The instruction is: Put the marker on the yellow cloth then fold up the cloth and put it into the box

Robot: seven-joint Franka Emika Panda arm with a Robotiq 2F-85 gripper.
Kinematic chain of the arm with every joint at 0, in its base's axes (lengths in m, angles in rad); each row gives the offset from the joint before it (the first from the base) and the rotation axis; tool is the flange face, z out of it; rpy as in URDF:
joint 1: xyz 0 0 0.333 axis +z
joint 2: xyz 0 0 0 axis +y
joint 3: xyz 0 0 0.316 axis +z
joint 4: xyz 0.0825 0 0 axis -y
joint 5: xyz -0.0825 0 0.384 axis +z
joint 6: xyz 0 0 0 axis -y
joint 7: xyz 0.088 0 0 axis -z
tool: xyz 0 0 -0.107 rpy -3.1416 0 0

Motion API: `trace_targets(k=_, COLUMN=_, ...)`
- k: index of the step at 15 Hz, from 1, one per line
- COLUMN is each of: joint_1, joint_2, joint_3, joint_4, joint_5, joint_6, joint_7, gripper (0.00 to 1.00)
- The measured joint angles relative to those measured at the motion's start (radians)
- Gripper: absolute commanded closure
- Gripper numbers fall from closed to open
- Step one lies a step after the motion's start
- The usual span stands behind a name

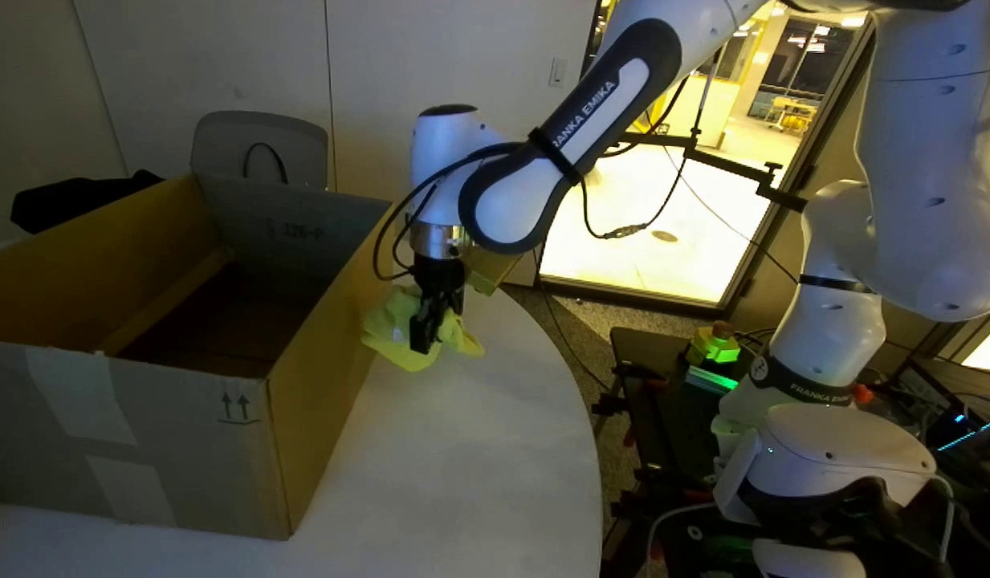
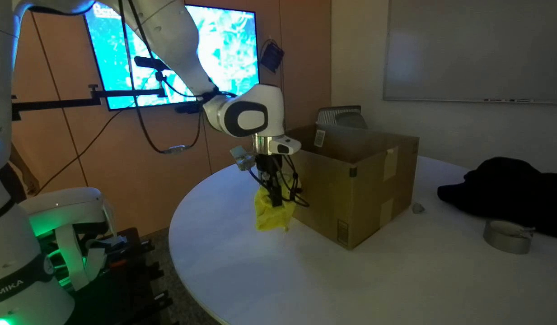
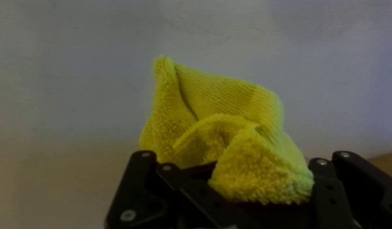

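Grasping the cloth (image 2: pixel 268 216) in the clenched hand (image 2: pixel 276 198), bunched and hanging outside the box (image 1: pixel 197 466), just beside one wall, over the table (image 2: pixel 242 271). Cannot tell whether touching box or table at the lower folds. In the wrist view, largely covering the tips of the hand with a thick fold. Cannot tell the place of the marker, with the inside of the bundle hidden in every view; can make out only a pale spot (image 1: pixel 397 334) on the cloth, too small to name. Losing part of the box past the left edge in an exterior view, with the bottom dim and partly behind the near wall. Cannot name a grey lump (image 2: pixel 418 208) beside the box. Can see a black heap (image 2: pixel 508 194) cut off at the right edge, near a tape roll (image 2: pixel 507 239).
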Motion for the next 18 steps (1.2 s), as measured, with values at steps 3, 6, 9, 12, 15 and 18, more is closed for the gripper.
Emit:
trace_targets(k=3, joint_1=0.038, joint_2=-0.109, joint_3=-0.012, joint_4=-0.018, joint_5=-0.059, joint_6=0.013, joint_7=0.152, gripper=0.99)
trace_targets(k=6, joint_1=0.068, joint_2=-0.191, joint_3=-0.01, joint_4=-0.015, joint_5=-0.113, joint_6=0.04, joint_7=0.296, gripper=0.99)
trace_targets(k=9, joint_1=0.083, joint_2=-0.228, joint_3=0.002, joint_4=0.022, joint_5=-0.169, joint_6=0.056, joint_7=0.401, gripper=0.99)
trace_targets(k=12, joint_1=0.087, joint_2=-0.222, joint_3=0.017, joint_4=0.093, joint_5=-0.222, joint_6=0.056, joint_7=0.479, gripper=0.99)
trace_targets(k=15, joint_1=0.088, joint_2=-0.178, joint_3=0.023, joint_4=0.19, joint_5=-0.243, joint_6=0.056, joint_7=0.525, gripper=0.99)
trace_targets(k=18, joint_1=0.087, joint_2=-0.081, joint_3=0.023, joint_4=0.31, joint_5=-0.238, joint_6=0.053, joint_7=0.528, gripper=0.98)
